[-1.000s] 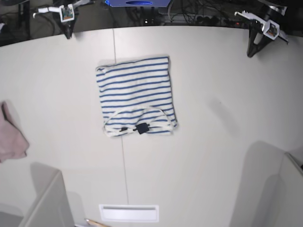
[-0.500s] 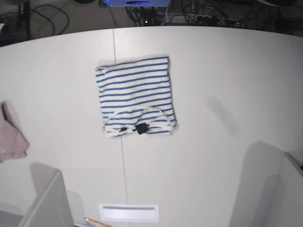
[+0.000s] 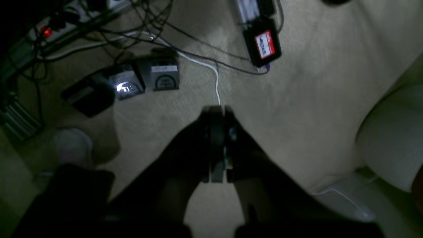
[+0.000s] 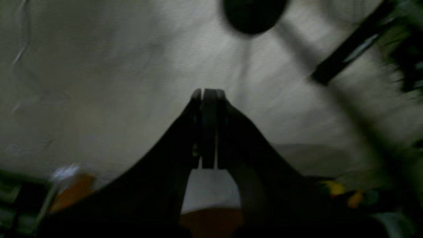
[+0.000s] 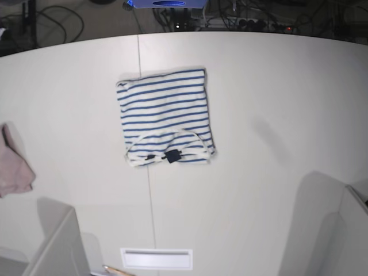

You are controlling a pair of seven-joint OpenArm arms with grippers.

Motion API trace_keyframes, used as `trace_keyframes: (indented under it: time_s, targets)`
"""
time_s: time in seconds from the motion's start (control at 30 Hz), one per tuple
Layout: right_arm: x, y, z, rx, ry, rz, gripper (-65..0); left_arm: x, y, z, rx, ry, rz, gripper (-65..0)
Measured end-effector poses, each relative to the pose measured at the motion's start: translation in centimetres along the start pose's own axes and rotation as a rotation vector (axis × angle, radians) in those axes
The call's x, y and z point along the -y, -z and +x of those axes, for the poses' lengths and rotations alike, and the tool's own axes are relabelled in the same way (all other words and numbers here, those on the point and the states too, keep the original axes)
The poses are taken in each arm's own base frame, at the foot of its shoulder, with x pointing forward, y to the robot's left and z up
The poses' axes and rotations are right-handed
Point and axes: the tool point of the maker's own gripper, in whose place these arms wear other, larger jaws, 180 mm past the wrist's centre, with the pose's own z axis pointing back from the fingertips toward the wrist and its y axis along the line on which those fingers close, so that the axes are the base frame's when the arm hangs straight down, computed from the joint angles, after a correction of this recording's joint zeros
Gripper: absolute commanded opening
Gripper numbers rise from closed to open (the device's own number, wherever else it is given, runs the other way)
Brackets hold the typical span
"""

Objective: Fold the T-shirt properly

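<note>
**Shirt's folded, both arms parked off the table**

So the T-shirt point(image 5: 165, 121) is sitting a bit left of the middle of the table point(image 5: 276, 103) in the base view, folded into a compact, roughly square bundle. Neckline and the little black tag point(image 5: 171, 156) face up along the near edge, stripes running across. Edges look reasonably lined up, slight skew on the far-left corner. My read is the fold is basically done; nothing obvious left besides maybe squaring it up.

Neither arm shows in the base view at all. The left hand point(image 3: 216, 110) has its fingers pressed together with nothing between them, and it's pointing down at carpet with a mess of cables point(image 3: 138, 29), a power strip and a few small boxes. The right hand point(image 4: 208, 94) is likewise closed on nothing, hanging over a pale, blurry surface with a dark round thing above it; can't tell what that is. Closed and empty away from the cloth looks like a rest pose to me, keeping clear so nothing drags the fold.

Table is smooth, pale, with a seam line running under the shirt. A plain pinkish cloth point(image 5: 14, 169) sits at the left edge, well apart from the shirt.
</note>
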Motion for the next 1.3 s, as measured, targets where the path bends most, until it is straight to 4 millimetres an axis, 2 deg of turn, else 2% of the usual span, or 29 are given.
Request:
trace_keyframes:
  time_s: [0.07,0.13,0.27,0.37,0.47,0.57,0.73,0.87,0.93,1.07,1.2,1.3]
  targets:
    - [1.3,0.8,1.7,0.022,0.007,-0.025,-65.0,-0.5,0.3,0.0,-0.045,0.003,0.007,-65.0]
    - [2.0,1.1,2.0,0.025,0.003,-0.029,-65.0,0.0,0.7,-0.2,-0.076,0.005,0.006,-65.0]
    - [4.5,1.4,0.6,-0.038,-0.010,-0.066,-65.0,3.8,2.4,1.1,-0.049,-0.006,-0.060,-65.0]
    - [6.0,1.5,-0.5,-0.094,-0.013,-0.091,-65.0,4.6,3.0,2.7,-0.021,-0.005,-0.085,-65.0]
    - [5.7,1.6,-0.5,-0.116,-0.008,-0.089,-65.0,2.9,2.7,2.9,-0.013,0.003,-0.042,-65.0]
    - [5.1,1.6,-0.1,-0.116,-0.003,-0.080,-65.0,2.3,2.4,2.4,-0.023,-0.001,-0.032,-65.0]
    - [5.4,1.8,0.1,-0.119,-0.004,-0.084,-65.0,3.0,2.8,3.0,-0.016,0.005,-0.051,-65.0]
    - [6.0,2.3,1.9,-0.088,0.000,-0.095,-65.0,3.0,2.9,3.2,-0.015,0.006,-0.051,-65.0]
    - [6.4,2.5,2.5,-0.077,0.000,-0.101,-65.0,4.0,3.3,3.4,-0.017,0.004,-0.062,-65.0]
    - [6.2,2.4,2.2,-0.086,0.002,-0.098,-65.0,6.5,4.0,4.1,0.002,-0.014,-0.110,-65.0]
    - [6.8,2.7,3.2,-0.070,0.005,-0.107,-65.0,6.1,3.8,3.5,-0.013,-0.010,-0.097,-65.0]
    - [6.9,2.8,3.6,-0.061,0.005,-0.110,-65.0,6.5,3.9,3.5,-0.013,-0.012,-0.104,-65.0]
